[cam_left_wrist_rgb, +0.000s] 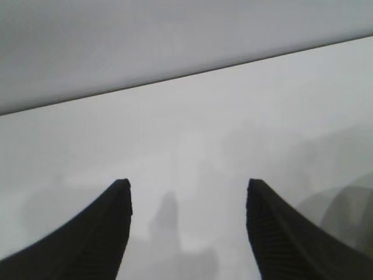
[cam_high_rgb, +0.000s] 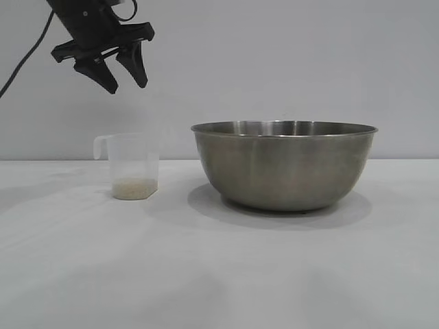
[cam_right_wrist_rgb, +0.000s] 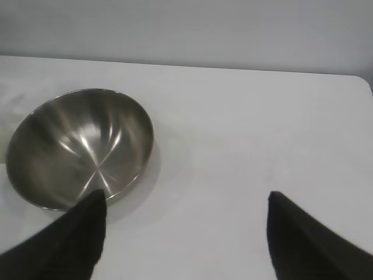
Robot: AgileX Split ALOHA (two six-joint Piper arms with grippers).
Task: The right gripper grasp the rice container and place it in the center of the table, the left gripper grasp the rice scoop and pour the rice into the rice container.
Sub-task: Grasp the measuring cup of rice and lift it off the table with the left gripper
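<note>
The rice container [cam_high_rgb: 285, 168], a wide steel bowl, stands empty on the white table [cam_high_rgb: 219, 274] a little right of centre. To its left stands the rice scoop [cam_high_rgb: 134, 168], a frosted plastic cup with its handle pointing left and a thin layer of rice [cam_high_rgb: 134, 186] at the bottom. My left gripper [cam_high_rgb: 128, 88] hangs open well above the scoop, touching nothing; in its wrist view the left gripper [cam_left_wrist_rgb: 187, 184] frames only bare table. My right gripper [cam_right_wrist_rgb: 186, 196] is open above the table, off to one side of the rice container [cam_right_wrist_rgb: 78, 146], and holds nothing.
A plain grey wall [cam_high_rgb: 274, 62] backs the table. The table's far edge [cam_right_wrist_rgb: 233, 69] and a rounded corner show in the right wrist view. Bare tabletop [cam_right_wrist_rgb: 250, 128] lies beside the bowl.
</note>
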